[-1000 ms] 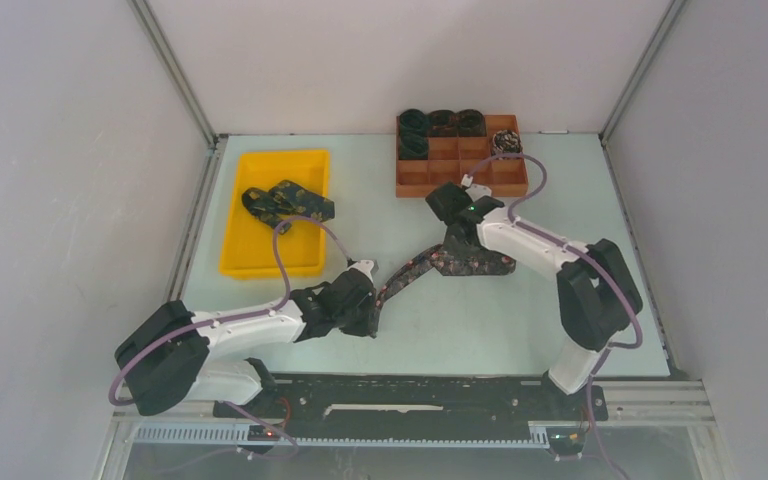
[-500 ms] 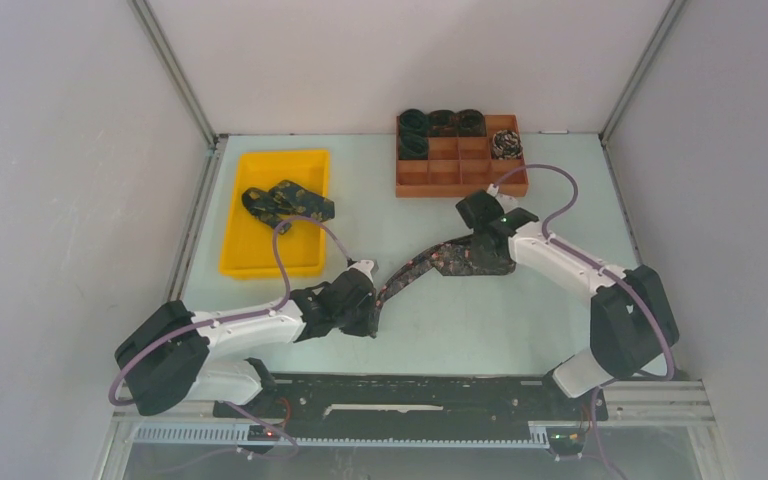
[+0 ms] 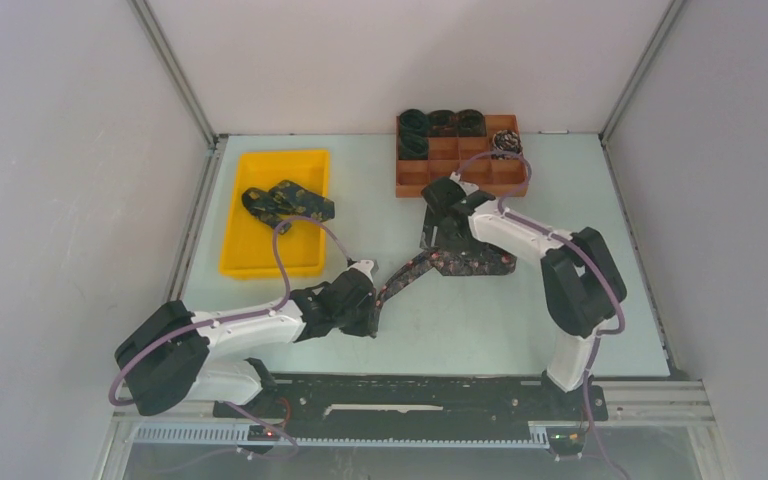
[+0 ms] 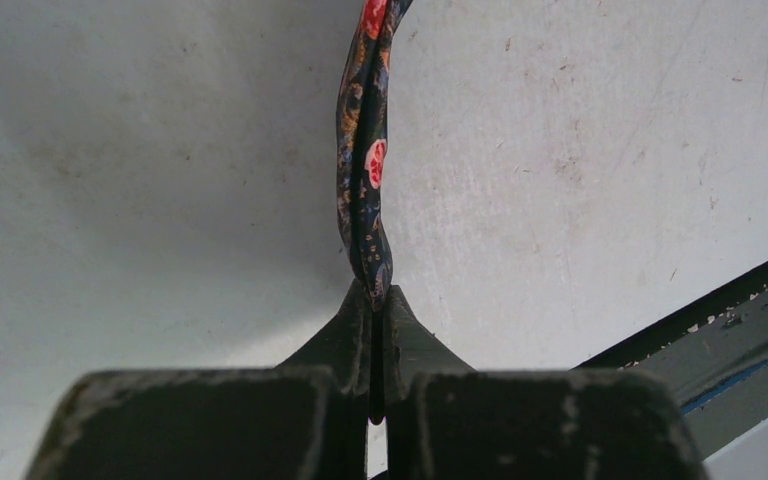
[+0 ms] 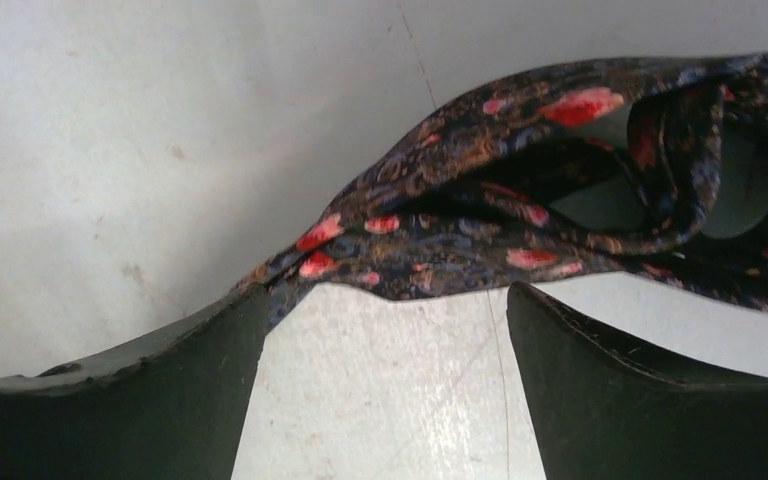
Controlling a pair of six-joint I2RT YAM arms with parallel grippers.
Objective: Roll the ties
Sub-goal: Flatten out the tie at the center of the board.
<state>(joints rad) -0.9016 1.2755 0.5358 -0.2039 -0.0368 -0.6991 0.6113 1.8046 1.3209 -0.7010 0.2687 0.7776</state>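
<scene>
Between the two claws: one dark patterned fabric necktie with red specks [image 3: 470,265] lies on the table, not yet rolled.
Left claw [image 4: 372,310]: pressed together on the tie's narrow end, with the band running straight ahead from its fingertips.
Right claw [image 5: 388,300]: fingers spread wide with nothing between them, poised over the table.
Tie from right claw: its loosely folded wide part lies just beyond the fingertips, crossing in front of them; whether it touches them I cannot tell.
Long axis: from the left claw's tips the band runs diagonally away and to the right, ending in the folds beneath the right claw.
Nearer arm: the right one for the folded part; the left already has the narrow end.
Beyond right claw: orange-brown compartment tray [image 3: 401,180].
Count, rolled: five small round coils [image 3: 412,121] in that tray.
Beyond left claw: yellow plastic tray [image 3: 270,252] with a loose dark fabric heap [image 3: 285,200]; its number is unclear.
Likely next: probably a regrasp on the folds.
</scene>
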